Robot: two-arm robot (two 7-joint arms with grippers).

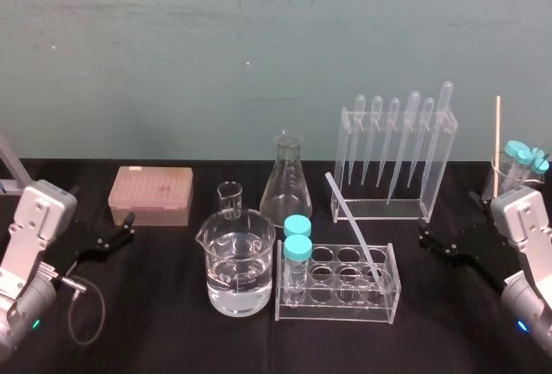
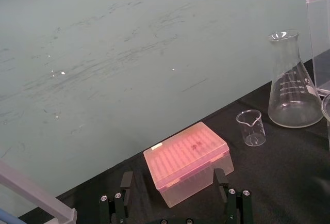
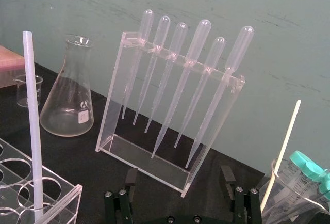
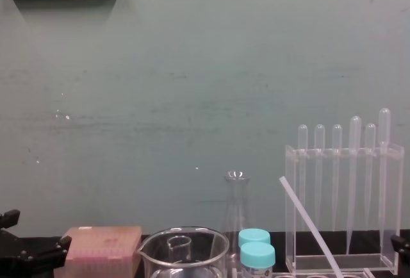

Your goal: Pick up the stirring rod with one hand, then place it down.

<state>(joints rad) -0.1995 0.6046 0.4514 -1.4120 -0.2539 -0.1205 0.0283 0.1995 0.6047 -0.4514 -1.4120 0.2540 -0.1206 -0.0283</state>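
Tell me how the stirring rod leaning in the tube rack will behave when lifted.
The stirring rod leans in the tube rack without sagging, so it is probably stiff. Thin and translucent, it is likely light and maybe brittle. Its even, smooth shaft may slip from a grip or roll when laid flat.

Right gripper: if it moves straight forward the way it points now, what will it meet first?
Most likely the clear pipette rack, near its base. In the right wrist view the open right gripper points at it with nothing between, though depth is unclear.
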